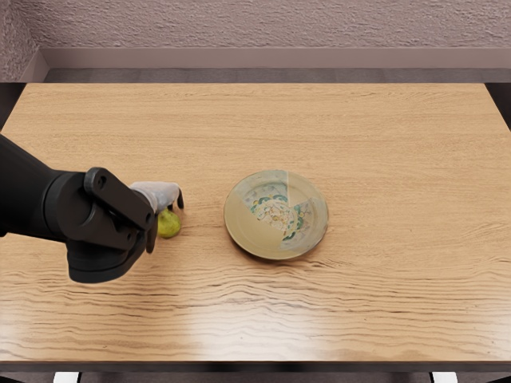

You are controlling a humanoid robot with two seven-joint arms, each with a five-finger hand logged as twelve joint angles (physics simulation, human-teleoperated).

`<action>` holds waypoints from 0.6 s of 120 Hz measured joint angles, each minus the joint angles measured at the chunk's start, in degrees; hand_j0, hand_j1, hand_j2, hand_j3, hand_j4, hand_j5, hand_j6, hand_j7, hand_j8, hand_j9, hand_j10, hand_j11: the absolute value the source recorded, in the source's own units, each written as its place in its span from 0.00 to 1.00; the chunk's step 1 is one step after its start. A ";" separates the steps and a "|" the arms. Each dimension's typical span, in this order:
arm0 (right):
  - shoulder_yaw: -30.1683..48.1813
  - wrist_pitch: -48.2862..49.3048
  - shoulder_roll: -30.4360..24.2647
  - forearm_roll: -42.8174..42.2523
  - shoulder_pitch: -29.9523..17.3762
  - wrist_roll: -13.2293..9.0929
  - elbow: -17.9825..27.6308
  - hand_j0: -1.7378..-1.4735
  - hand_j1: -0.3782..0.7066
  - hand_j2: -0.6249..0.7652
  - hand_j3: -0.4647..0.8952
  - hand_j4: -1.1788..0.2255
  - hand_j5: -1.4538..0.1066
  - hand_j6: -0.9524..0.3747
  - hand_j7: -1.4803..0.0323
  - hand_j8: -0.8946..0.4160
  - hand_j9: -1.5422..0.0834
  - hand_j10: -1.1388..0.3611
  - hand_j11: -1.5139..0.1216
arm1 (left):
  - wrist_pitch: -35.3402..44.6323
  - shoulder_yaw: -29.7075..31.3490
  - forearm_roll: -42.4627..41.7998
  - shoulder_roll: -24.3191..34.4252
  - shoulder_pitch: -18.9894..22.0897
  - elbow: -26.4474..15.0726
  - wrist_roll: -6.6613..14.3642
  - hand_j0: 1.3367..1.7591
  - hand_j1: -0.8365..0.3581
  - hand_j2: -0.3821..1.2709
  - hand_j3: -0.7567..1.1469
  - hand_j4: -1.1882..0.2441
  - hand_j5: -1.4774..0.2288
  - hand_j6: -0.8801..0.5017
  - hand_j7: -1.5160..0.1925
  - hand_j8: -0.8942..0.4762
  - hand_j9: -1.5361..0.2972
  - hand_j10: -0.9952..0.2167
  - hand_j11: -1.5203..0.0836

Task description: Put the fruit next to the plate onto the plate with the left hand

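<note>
A small yellow-green fruit (168, 224) lies on the wooden table (359, 136), left of the plate. The round plate (276, 215) has a pale rim and a green floral pattern, and nothing is on it. My left hand (162, 203) reaches in from the left edge on a black arm, its grey fingers (156, 192) curled over the top of the fruit. The forearm hides the fruit's left side, so whether the fingers grip it is unclear. The fruit still rests on the table.
A grey wall and ledge (255, 56) run behind the table's far edge. The table's front edge (255, 363) lies close to the bottom of the view.
</note>
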 joint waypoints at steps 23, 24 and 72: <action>0.00 0.00 0.00 0.00 0.00 0.00 0.01 0.30 0.03 0.45 0.34 0.84 0.93 0.72 0.98 0.68 0.95 0.76 0.93 | 0.00 -0.15 -0.33 0.00 0.06 0.28 -0.05 0.76 0.65 0.27 0.40 0.59 0.60 0.39 0.63 0.40 0.59 0.54 0.67; 0.00 0.00 0.00 0.00 0.00 0.00 0.01 0.30 0.03 0.45 0.34 0.84 0.93 0.72 0.98 0.68 0.95 0.76 0.93 | 0.00 -0.17 -0.33 0.00 0.06 0.28 -0.06 0.76 0.65 0.27 0.40 0.59 0.60 0.39 0.62 0.40 0.59 0.54 0.67; 0.00 0.00 0.00 0.00 -0.01 0.00 0.02 0.30 0.03 0.45 0.34 0.84 0.93 0.72 0.98 0.68 0.95 0.76 0.93 | 0.00 -0.25 -0.89 0.00 0.06 -0.03 -0.06 0.76 0.60 0.28 0.40 0.56 0.57 0.36 0.59 0.37 0.56 0.50 0.63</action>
